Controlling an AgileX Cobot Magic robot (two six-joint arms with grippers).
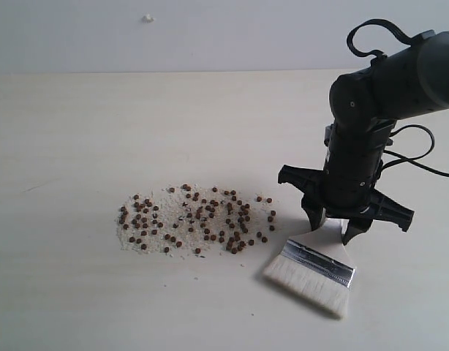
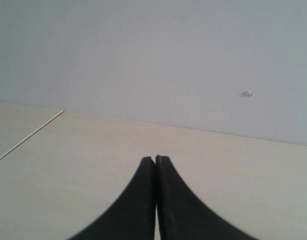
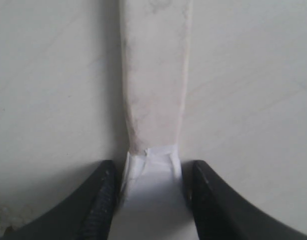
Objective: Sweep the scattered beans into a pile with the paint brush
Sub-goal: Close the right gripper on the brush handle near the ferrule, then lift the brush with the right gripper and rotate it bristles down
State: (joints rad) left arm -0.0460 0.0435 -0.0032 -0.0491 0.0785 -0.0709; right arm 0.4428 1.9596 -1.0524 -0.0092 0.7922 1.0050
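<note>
Exterior view, right arm (image 1: 371,110): I see it come in from 2 o'clock, with the forearm bent down and the wrist nearly upright above the table (image 1: 78,131).
Exterior view, right gripper (image 1: 333,228): tips down at the table surface, one finger on each side of the brush handle.
Exterior view, paint brush (image 1: 312,267): low on the table, with the ferrule and bristles fanning toward 7 o'clock from the gripper.
Exterior view, beans (image 1: 199,219): a loose patch among white grains, near centre. The brush sits at 4 o'clock of it, just apart.
Left wrist view, left gripper (image 2: 155,159): jaws pressed together on nothing, held over bare table and facing the wall (image 2: 143,50).
Right wrist view, tool state: the fingers (image 3: 101,200) flank the taped part of the handle. I cannot tell whether they clamp it or only straddle it.
</note>
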